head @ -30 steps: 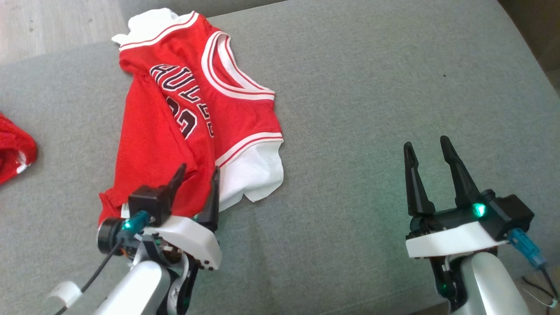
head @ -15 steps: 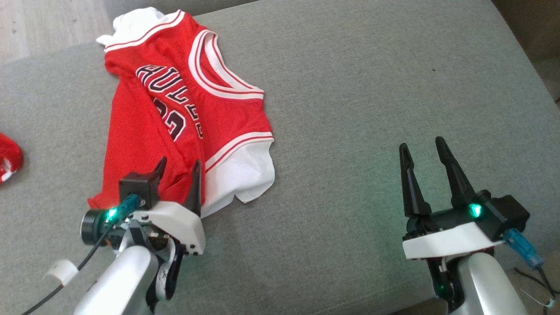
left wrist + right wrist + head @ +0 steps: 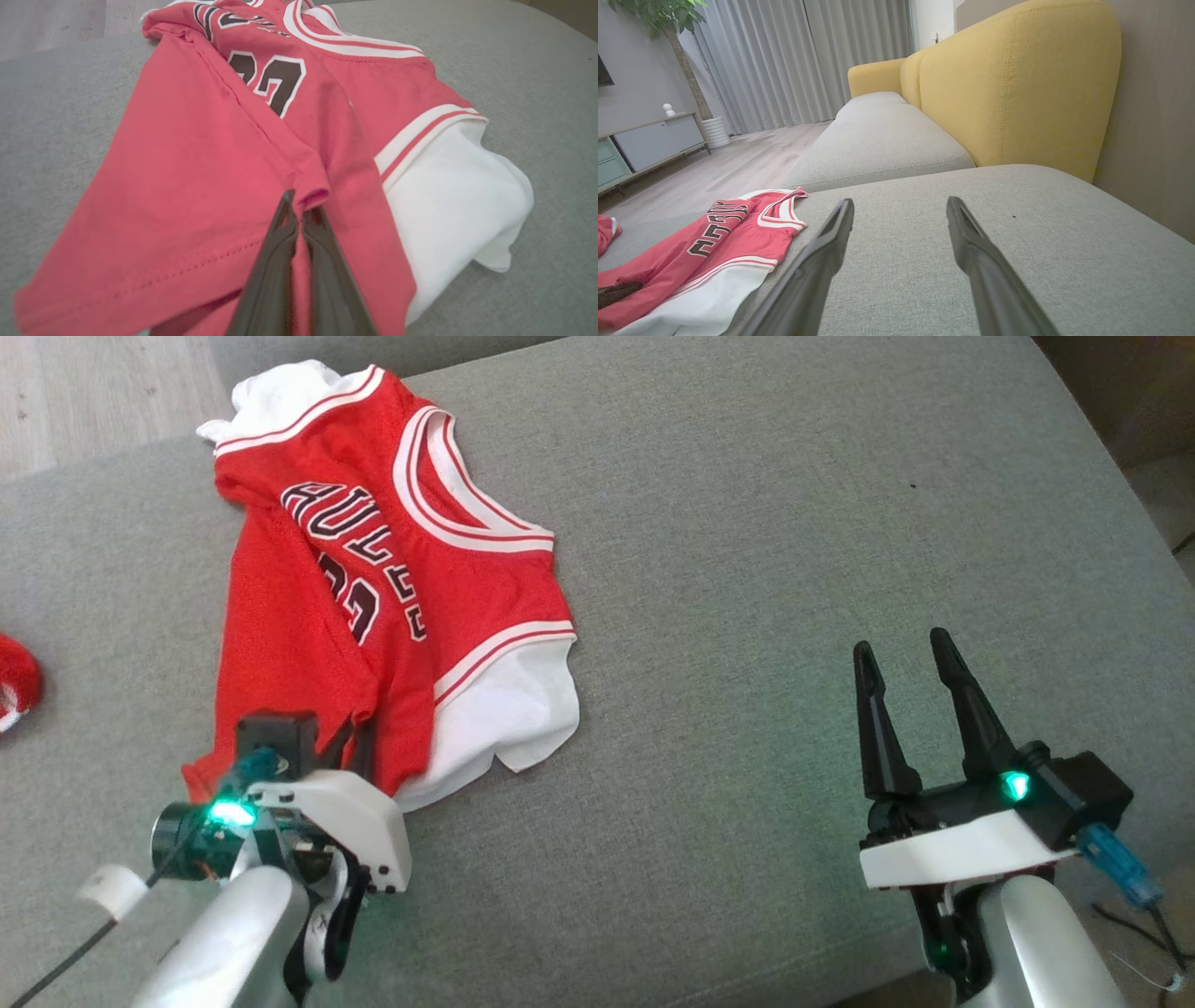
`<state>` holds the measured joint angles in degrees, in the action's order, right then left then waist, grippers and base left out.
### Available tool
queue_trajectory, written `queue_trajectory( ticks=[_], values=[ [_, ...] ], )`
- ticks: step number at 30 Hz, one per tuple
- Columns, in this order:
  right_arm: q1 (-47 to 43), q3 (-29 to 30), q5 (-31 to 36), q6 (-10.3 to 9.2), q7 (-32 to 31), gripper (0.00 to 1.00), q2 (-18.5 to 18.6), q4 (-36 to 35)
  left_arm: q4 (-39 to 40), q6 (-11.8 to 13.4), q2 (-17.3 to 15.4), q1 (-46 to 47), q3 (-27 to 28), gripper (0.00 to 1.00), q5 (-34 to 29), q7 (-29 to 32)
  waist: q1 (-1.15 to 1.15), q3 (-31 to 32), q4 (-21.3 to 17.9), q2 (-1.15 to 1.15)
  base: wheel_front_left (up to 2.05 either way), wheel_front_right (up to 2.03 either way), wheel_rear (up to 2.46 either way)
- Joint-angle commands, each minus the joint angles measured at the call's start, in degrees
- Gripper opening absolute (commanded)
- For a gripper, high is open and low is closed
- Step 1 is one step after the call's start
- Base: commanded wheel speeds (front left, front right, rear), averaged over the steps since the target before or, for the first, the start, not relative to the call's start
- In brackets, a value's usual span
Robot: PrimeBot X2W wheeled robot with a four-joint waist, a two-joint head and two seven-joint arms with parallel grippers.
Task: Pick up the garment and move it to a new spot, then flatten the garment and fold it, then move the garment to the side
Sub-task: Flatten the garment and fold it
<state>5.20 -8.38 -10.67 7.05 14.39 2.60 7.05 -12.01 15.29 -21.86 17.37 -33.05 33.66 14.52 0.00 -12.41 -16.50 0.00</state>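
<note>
The garment [image 3: 308,644] is a red basketball jersey with white trim, dark lettering and white sleeves, lying crumpled on the grey sofa cushion [image 3: 747,569] at the left. My left gripper [image 3: 350,733] sits at its near hem. In the left wrist view the two fingers are pressed together, and the left gripper [image 3: 299,210] is shut on a raised fold of the red garment [image 3: 187,163]. My right gripper [image 3: 906,649] hovers open over bare cushion at the right, far from the jersey. The right wrist view shows the right gripper [image 3: 899,203] holding nothing and the garment [image 3: 714,242] at lower left.
Another red cloth [image 3: 14,681] lies at the cushion's left edge. A yellow backrest [image 3: 1017,84] rises along the cushion's far right side. Beyond the cushion are wood floor [image 3: 93,383], a low cabinet [image 3: 644,144] and curtains. Bare cushion stretches between the jersey and my right gripper.
My left gripper's fingers have closed on the fold of red fabric near the hem. The head camera has shifted a little. The right gripper has stayed open and still.
</note>
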Motion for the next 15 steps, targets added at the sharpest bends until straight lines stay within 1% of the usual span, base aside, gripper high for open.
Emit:
queue_trajectory(
  ticks=[1, 4, 7, 9, 10, 12, 15],
  values=[
    [0.4, -1.2, -0.5, 0.44, 0.6, 1.00, 0.3, -1.6, 1.5, -0.2, -1.4, 2.2, 3.1, 0.00, 0.8, -0.4, 0.00, 0.0, 0.0, 0.00, 0.00, 0.00, 0.00],
    [0.5, -1.3, -0.7, 0.44, 0.6, 1.00, 0.3, -1.5, 1.9, 0.1, -1.4, 2.6, 6.1, 0.00, 3.2, -1.4, 0.00, 0.0, -0.1, 0.00, 0.00, 0.00, 0.00],
    [0.3, -1.3, -0.9, 0.44, 0.6, 1.00, 0.3, -1.6, 2.7, 0.6, -3.1, 3.3, 10.1, 0.00, 5.4, -2.3, 0.00, 0.0, -0.3, 0.00, 0.00, 0.00, 0.00],
    [0.2, -1.3, -0.9, 0.44, 0.6, 1.00, 0.3, -1.7, 3.3, 0.6, -5.1, 3.7, 13.2, 0.00, 7.0, -2.5, 0.00, -0.2, -0.4, 0.00, 0.00, 0.00, 0.00],
    [0.2, -1.3, -0.9, 0.44, 0.6, 1.00, 0.3, -1.7, 3.3, 0.6, -5.1, 3.7, 13.2, 0.00, 7.0, -2.5, 0.00, -0.2, -0.4, 0.00, 0.00, 0.00, 0.00],
    [0.2, -1.1, -0.9, 0.44, 0.6, 1.00, 0.3, -1.8, 3.7, 0.1, -7.4, 4.3, 15.8, 0.00, 8.7, -1.7, 0.00, -0.4, -0.3, 0.00, 0.00, 0.00, 0.00],
    [0.6, -1.1, -0.7, 0.44, 0.6, 1.00, 0.3, -1.7, 2.8, -1.8, -10.0, 5.8, 19.6, 0.00, 13.3, 1.4, 0.00, -1.1, -0.2, 0.00, 0.00, 0.00, 0.00]
  ],
)
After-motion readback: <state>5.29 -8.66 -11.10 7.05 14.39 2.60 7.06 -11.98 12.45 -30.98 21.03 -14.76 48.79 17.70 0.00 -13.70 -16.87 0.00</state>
